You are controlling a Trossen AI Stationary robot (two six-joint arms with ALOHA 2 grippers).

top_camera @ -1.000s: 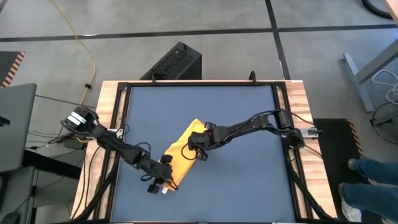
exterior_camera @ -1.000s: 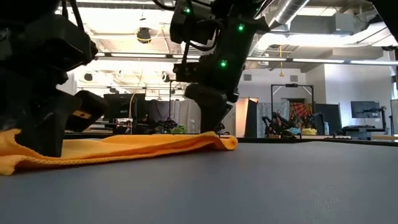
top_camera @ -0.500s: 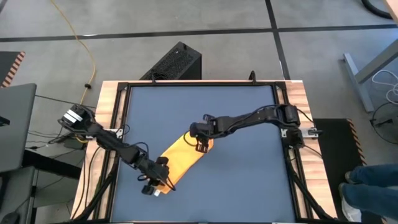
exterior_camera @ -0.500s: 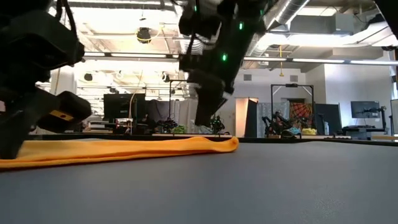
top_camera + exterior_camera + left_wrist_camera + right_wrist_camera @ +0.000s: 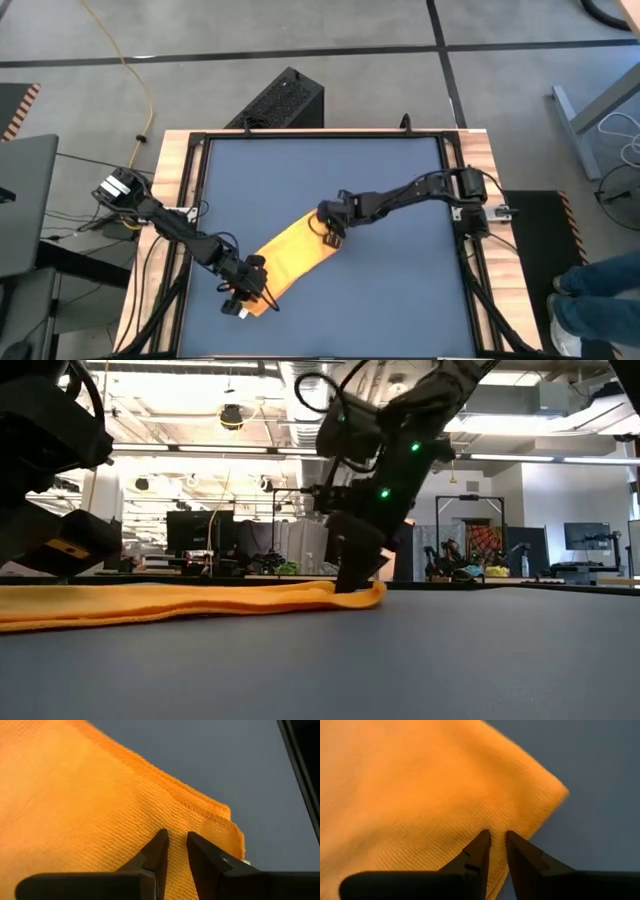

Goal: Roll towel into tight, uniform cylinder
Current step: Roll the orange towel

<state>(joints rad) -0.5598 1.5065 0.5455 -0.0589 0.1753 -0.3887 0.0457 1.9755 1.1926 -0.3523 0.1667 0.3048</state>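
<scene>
The yellow towel (image 5: 290,262) lies flat on the dark blue mat (image 5: 320,170) as a long folded strip, slanting from near left to far right. My left gripper (image 5: 245,297) stands over its near-left end, fingers a narrow gap apart (image 5: 177,837), beside a hemmed corner (image 5: 232,827). My right gripper (image 5: 330,228) stands on the far-right end (image 5: 355,585), fingers also slightly apart (image 5: 497,836), close to the rounded corner (image 5: 560,792). The cloth between both finger pairs looks flat. My left gripper has its fingertips (image 5: 161,840) on the towel's top layer (image 5: 175,822), just inside the stacked hemmed edges of the near-left end. The fingers slant down from the far left. No cloth shows drawn up between them. My right gripper sets its fingertips (image 5: 482,840) on the towel's top (image 5: 496,820) near the far-right corner, slanting down from the right. In the low view the tips (image 5: 350,582) meet the cloth's end, which stays flat on the mat.
A black frame and wooden border (image 5: 178,200) ring the mat. A black box (image 5: 285,100) stands on the floor beyond the far edge. A person's legs (image 5: 590,295) show at the right. Bare mat lies on the far side and at the near right of the towel.
My right gripper has come down onto the towel's far-right end. My left gripper has shifted a little toward the near-left corner. The towel, already a strip of about this size before, has turned and now lies flatter.
</scene>
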